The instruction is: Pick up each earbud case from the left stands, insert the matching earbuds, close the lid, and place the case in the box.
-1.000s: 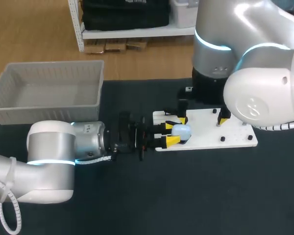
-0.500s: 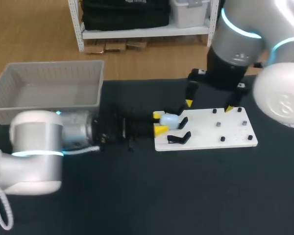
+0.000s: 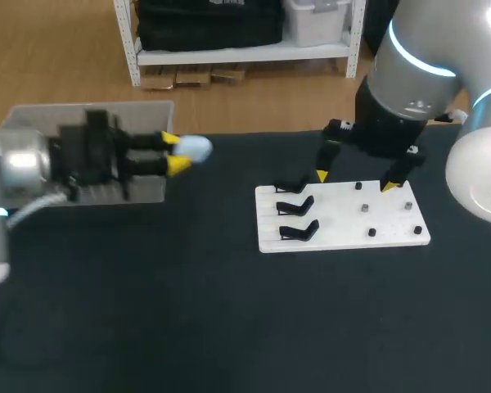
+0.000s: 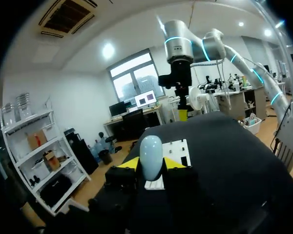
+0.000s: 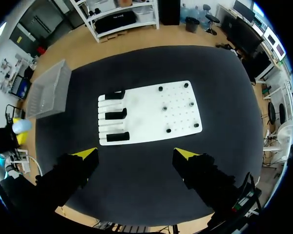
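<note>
The black table (image 3: 229,327) lies bare along its near side, a dark matte cover reaching across its whole width. Further in, right of the middle, a white board (image 3: 344,223) lies flat on it, with three black stands (image 3: 293,208) in a column along its left side and small dark pegs (image 3: 365,208) dotted over its right half. The right gripper (image 3: 353,182) hangs above the board's far edge, pointing down, its yellow-tipped fingers spread wide with nothing between them; its own wrist view looks straight down on the whole board. Off to the left and a little further back, the left gripper (image 3: 176,153) is raised off the surface, lying level and pointing right, its fingers clamped from two sides on a pale blue earbud case (image 3: 196,148). Behind it, at the far left corner, stands the grey ribbed box (image 3: 24,116); the case hangs near its right wall, and I cannot tell whether it is over the box or just beside it.
</note>
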Robot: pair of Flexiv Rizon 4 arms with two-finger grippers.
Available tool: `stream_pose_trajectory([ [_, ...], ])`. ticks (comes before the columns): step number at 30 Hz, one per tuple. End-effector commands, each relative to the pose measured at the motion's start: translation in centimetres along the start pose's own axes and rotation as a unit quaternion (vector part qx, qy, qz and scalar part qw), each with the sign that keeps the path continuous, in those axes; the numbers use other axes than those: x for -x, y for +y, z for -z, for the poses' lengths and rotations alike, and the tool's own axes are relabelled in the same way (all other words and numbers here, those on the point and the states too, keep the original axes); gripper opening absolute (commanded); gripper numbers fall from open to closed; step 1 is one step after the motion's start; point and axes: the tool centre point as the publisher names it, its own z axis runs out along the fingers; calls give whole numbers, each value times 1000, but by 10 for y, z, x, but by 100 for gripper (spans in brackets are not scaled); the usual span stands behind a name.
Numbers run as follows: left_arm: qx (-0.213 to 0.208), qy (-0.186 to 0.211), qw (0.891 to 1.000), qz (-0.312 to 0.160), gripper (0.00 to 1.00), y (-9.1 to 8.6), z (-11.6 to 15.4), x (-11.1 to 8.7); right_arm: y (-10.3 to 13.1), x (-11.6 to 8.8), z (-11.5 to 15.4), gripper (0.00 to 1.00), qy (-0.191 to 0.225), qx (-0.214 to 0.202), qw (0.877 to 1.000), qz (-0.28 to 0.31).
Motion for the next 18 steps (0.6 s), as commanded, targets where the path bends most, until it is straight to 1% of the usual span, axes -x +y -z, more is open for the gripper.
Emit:
stream_pose_trajectory([
  [1,45,91,995,22,0,26,32,5,0,-1,0,100,-2,0,1000,0],
  [4,73,122,989,44,0,50,45,-12,0,-1,0,100,-2,0,1000,0],
  [6,92,129,985,64,0,64,51,-22,0,-1,0,100,-2,0,1000,0],
  [8,97,146,982,74,0,79,54,-31,0,-1,0,100,-2,0,1000,0],
  [11,107,160,977,96,0,100,52,-49,0,-1,0,100,-2,0,1000,0],
  [15,123,174,968,130,0,131,47,-83,0,-1,0,100,-2,0,1000,0],
  [18,129,185,963,148,0,148,43,-104,0,-1,0,100,-2,0,1000,0],
])
